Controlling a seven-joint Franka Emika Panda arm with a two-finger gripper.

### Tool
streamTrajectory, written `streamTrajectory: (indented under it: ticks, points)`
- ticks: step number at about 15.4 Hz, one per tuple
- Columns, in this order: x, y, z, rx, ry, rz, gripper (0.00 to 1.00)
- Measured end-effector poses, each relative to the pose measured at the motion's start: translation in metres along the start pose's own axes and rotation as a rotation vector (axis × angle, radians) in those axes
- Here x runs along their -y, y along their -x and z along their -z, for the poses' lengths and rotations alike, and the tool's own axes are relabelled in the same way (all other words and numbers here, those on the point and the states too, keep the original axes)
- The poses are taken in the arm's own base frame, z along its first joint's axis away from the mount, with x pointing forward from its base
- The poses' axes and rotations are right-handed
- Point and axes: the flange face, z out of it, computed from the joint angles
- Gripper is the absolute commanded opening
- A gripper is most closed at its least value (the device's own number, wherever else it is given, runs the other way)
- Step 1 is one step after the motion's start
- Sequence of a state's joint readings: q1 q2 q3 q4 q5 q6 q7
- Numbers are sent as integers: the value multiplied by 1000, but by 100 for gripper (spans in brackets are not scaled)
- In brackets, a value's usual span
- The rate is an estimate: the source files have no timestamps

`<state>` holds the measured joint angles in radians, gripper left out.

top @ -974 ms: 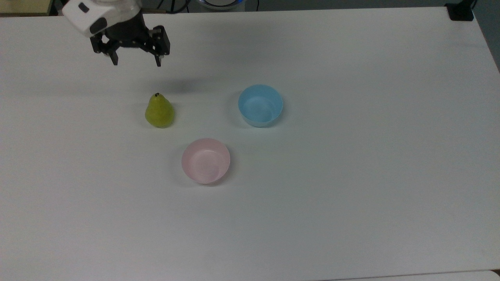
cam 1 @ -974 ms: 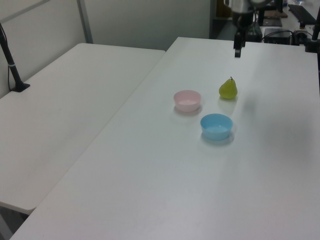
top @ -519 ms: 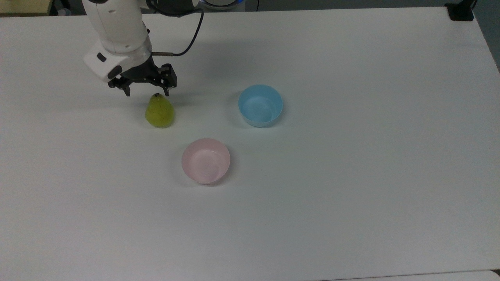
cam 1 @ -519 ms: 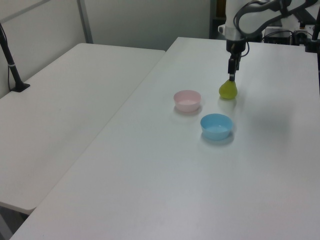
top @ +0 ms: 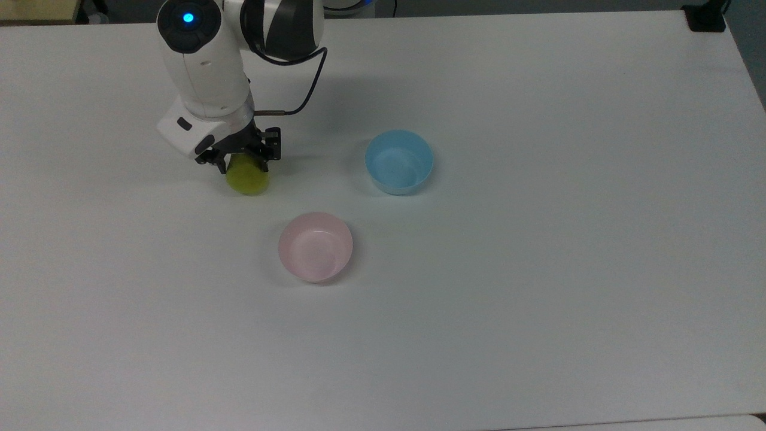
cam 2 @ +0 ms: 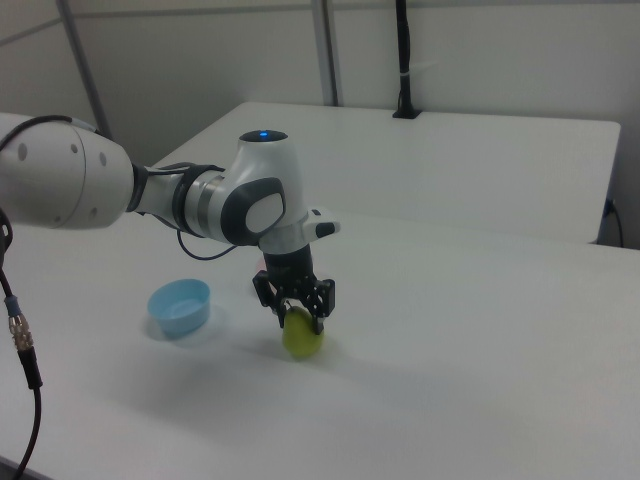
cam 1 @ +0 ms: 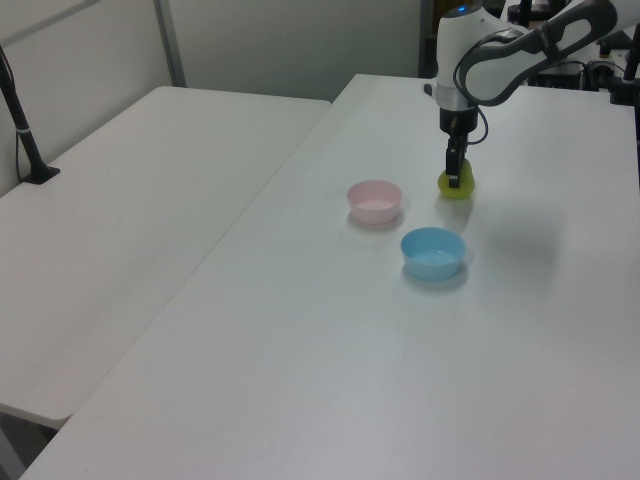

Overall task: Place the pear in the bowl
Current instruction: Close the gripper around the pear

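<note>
From my remote seat: the gripper (top: 242,160) is down over the pear (top: 247,179), fingers straddling its narrow top, one finger (cam 2: 279,312) on the right view's left of the fruit and the other on its right, w/ the pear's upper part between them. The jaws stand spread about as wide as the pear's neck; I can't tell if the pads are actually pressing it. The pear sits upright on the white table (top: 538,269), rounded base on the surface, its stem hidden under the gripper body. In the left view the gripper (cam 1: 455,176) comes straight down onto the pear (cam 1: 458,187), and in the right view the yellow-green base (cam 2: 302,340) shows below the fingertips. The pink bowl (top: 315,246) stands near the pear, toward the top view's lower right, apart from it, and holds nothing. In the left view the same bowl (cam 1: 375,201) is to the left view's left of the fruit. The light blue bowl (top: 399,161) is further off to the top view's right, also w/ nothing in it; it shows at (cam 2: 180,305) in the right view. No readable labels or writing on bowls, pear or arm; a blue light (top: 188,17) glows on the arm's white housing.
</note>
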<state>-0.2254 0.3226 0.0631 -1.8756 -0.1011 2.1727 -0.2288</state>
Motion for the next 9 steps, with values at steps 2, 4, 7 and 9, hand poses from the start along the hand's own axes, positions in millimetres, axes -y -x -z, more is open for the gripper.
streamTrajectory:
  ticks: [2,4,7,9]
  points:
    - [0,0,1,-2,1,1,34]
    - [-1,-1,3,-5,2,0,31]
    - [-4,3,12,1,4,-7,31]
    - [-7,6,29,16,4,-12,31]
